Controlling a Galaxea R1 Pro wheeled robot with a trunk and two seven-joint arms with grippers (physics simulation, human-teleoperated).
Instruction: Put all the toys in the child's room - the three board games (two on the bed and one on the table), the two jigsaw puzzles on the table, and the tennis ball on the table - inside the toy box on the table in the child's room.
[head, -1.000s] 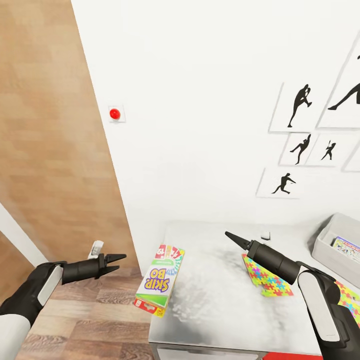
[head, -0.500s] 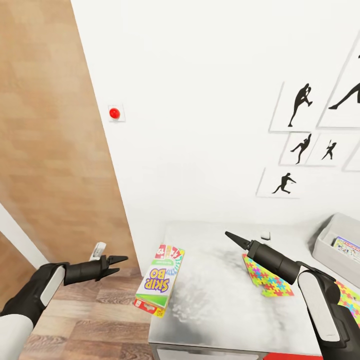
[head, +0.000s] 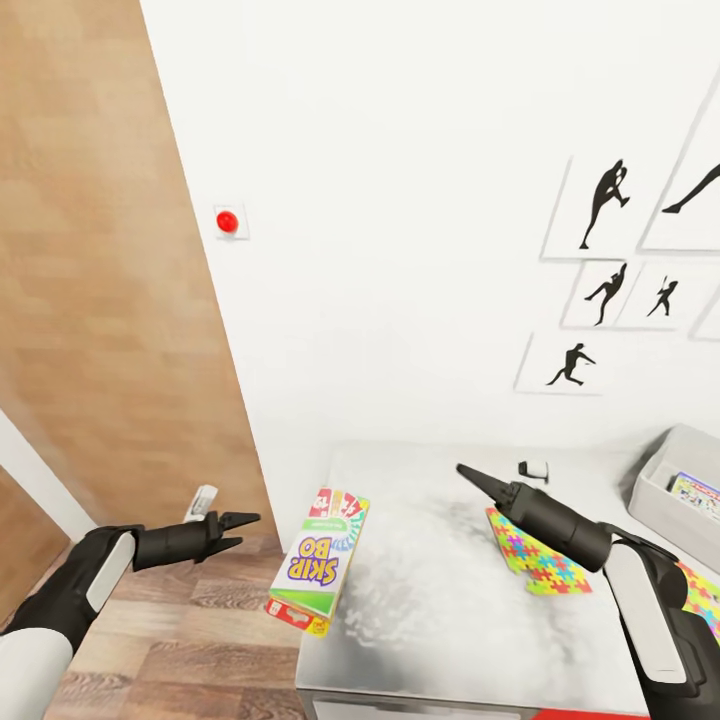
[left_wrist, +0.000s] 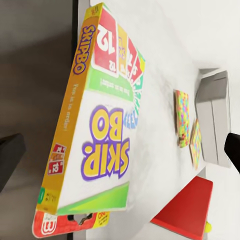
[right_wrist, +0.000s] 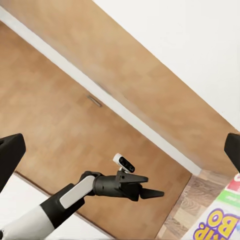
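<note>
The left pincer (head: 243, 528) hangs off the worktop's end over the wood-plank floor (head: 180, 620), its two fingers parted and holding nothing, pointed toward the Skip-Bo board game (head: 322, 573). That game lies at the corner of the worktop (head: 440, 610), partly overhanging the edge, with a red-and-yellow hang tab sticking out from its near end. The right pincer (head: 468, 474) is above the worktop's middle; in the head view its tips look drawn to a point, but its wrist view shows dark fingers at the two far edges, so it appears spread, and empty.

Just beside the right arm lies one jigsaw puzzle (head: 535, 555) flat on the worktop; a second jigsaw puzzle (head: 703, 600) shows past the forearm, largely covered by it. The toy box (head: 660, 480) sits at the far right, cut off by the frame, with one printed box (head: 695, 492) already inside — likely a board game.

So, by my reading, the task is early: one item is in, while the Skip-Bo game and both puzzles are still out. A small yellow-green speck beside a red object (left_wrist: 182, 212) in the left wrist view may be the tennis ball, too small to be sure.
</note>
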